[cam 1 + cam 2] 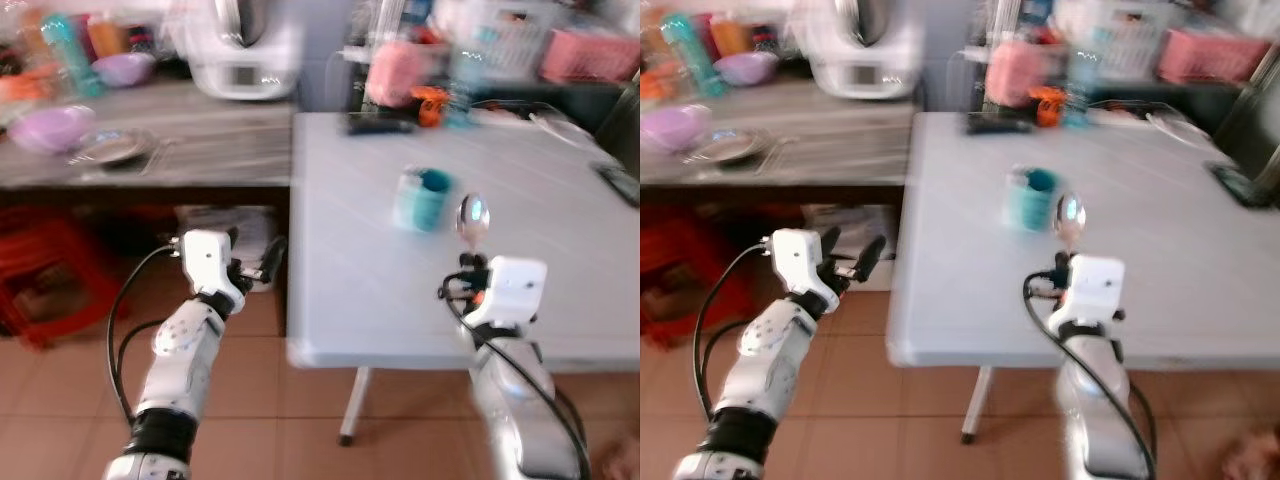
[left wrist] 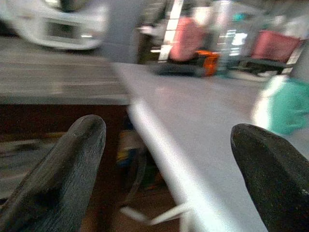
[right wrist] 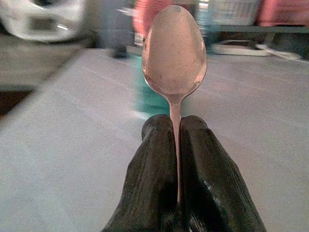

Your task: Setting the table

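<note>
The right gripper (image 3: 176, 145) has its two black fingers clenched on the handle of a metal spoon (image 3: 174, 53), which sticks straight out beyond the fingertips, bowl foremost. The spoon's long axis runs along the fingers and points away from the robot, over the near edge of the white folding table (image 1: 350, 300) toward its far edge. In the head views the bowl of the spoon (image 1: 472, 216) stands raised above the white wrist housing, close to the table's near edge and toward its right half.

Directly ahead along that same axis, a little to the left of the spoon, stands a teal mug (image 1: 424, 198), roughly midway between the near and far edges. From the right wrist camera the mug is mostly hidden behind the spoon bowl, so the two line up closely. I judge that laying the spoon down beside the mug calls for lowering it onto bare tabletop just to the mug's right, with the handle kept pointing back toward the near edge.

The left gripper (image 1: 255, 262) hangs off the table's left edge, slightly above tabletop height, fingers (image 2: 58, 174) spread wide and holding nothing. It is the farther one from the mug; the right arm is plainly better placed.

The pictures are blurred.
</note>
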### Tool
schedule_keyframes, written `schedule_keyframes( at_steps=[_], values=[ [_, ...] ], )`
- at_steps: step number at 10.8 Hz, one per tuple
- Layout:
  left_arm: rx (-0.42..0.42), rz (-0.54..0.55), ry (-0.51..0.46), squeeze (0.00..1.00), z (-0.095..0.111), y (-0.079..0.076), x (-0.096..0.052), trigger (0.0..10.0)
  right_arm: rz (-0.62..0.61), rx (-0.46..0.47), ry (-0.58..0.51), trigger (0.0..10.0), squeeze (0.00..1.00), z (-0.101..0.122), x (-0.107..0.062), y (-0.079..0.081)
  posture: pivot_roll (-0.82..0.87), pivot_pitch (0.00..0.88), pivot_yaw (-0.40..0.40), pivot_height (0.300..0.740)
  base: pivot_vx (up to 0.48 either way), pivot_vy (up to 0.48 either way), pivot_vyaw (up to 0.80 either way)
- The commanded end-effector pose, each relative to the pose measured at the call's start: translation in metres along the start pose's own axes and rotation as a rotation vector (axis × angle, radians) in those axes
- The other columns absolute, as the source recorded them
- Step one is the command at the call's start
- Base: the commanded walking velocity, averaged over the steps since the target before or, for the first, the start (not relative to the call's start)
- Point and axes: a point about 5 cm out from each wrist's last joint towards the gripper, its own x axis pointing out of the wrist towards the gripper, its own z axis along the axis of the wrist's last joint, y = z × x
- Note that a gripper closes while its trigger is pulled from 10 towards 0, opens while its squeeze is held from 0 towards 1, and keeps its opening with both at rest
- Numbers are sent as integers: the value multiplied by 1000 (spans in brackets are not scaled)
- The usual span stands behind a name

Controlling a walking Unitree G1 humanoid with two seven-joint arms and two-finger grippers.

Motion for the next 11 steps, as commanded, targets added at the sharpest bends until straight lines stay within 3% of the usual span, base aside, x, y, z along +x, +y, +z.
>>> schedule_keyframes(
  at_steps=[1,6,11],
  values=[
    [6,1,-6,0,1,-2,3,10000,-3,-15,-25,10000,0,4,0,-3,-29,9,21,740,0,337,0],
    [48,64,13,0,-2,7,1,10000,1,-11,-29,10000,0,2,-1,-3,-29,6,21,740,0,341,454],
    [50,51,17,0,-4,2,3,10000,-8,-9,-31,10000,0,1,-2,-4,-30,11,28,740,0,340,462]
  ],
)
